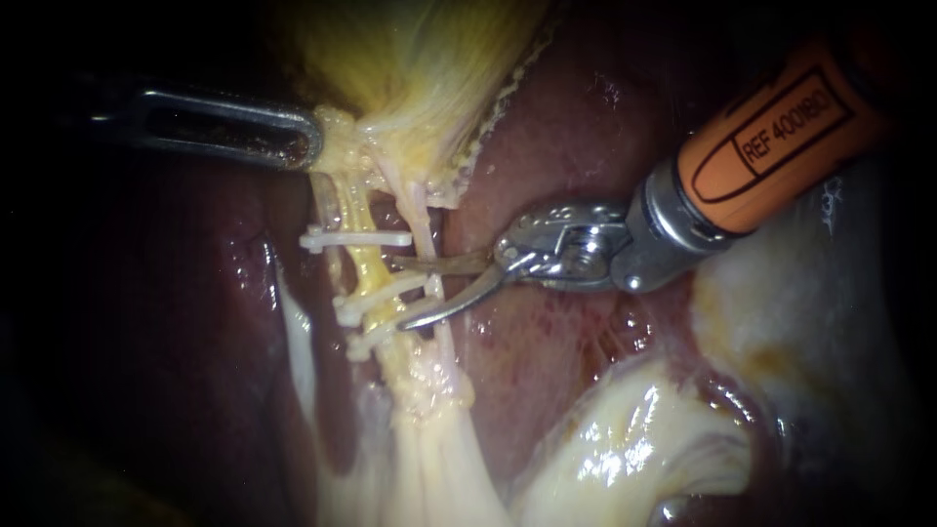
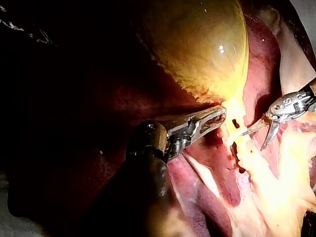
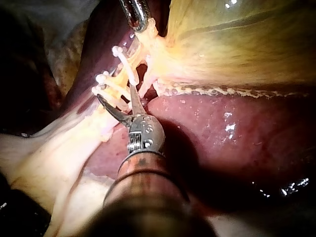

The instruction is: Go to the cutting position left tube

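My right instrument (image 1: 400, 293) has its blades spread wide, nothing gripped. They sit astride the thin right tube (image 1: 422, 220), and the tips just reach the left tube (image 1: 363, 265), which runs straight ahead of them and carries three white clips (image 1: 356, 237): one beyond the upper blade, two by the lower blade's tip. My left instrument (image 1: 307, 141) has its jaws pinched on the gallbladder (image 1: 420, 59) at its narrow end where both tubes start, apart from the blades, with the liver (image 1: 547, 146) lying under the right instrument.
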You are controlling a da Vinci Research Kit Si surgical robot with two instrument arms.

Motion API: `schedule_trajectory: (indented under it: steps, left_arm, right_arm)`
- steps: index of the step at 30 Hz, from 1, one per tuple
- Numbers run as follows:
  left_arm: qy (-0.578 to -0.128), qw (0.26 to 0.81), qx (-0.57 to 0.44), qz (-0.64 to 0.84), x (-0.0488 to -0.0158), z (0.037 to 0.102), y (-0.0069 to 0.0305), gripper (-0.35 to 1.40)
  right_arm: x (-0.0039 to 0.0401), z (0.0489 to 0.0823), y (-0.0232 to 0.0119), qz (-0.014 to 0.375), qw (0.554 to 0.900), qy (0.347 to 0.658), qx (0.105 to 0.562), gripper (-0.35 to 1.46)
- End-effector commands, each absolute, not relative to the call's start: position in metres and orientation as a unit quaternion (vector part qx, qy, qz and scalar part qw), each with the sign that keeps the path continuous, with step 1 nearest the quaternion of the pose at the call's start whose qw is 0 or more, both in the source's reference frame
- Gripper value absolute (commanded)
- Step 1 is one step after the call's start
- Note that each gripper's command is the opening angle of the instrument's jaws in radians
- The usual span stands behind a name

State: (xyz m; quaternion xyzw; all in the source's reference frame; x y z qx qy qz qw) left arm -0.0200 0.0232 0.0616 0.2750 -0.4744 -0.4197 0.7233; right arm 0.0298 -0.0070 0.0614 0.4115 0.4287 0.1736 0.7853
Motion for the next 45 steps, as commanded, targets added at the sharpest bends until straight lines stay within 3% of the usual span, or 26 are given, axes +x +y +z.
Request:
schedule_trajectory:
  steps: [1,9,23,37,45]
  left_arm:
    - [-0.474,0.723,0.275,-0.420,-0.0200,0.0616,0.0232,-0.35]
    - [-0.474,0.723,0.275,-0.420,-0.0200,0.0616,0.0231,-0.35]
    - [-0.474,0.723,0.274,-0.420,-0.0201,0.0617,0.0231,-0.35]
    - [-0.474,0.723,0.274,-0.420,-0.0201,0.0617,0.0231,-0.35]
    - [-0.474,0.723,0.274,-0.420,-0.0201,0.0617,0.0231,-0.35]
  right_arm:
    - [0.0299,0.0616,-0.0069,0.174,0.785,0.429,0.411,1.16]
    - [0.0313,0.0621,-0.0067,0.183,0.778,0.436,0.413,1.16]
    - [0.0351,0.0610,-0.0077,0.212,0.680,0.503,0.490,1.16]
    - [0.0384,0.0618,-0.0087,0.251,0.665,0.530,0.462,1.24]
    - [0.0387,0.0597,-0.0085,0.256,0.639,0.551,0.471,1.27]
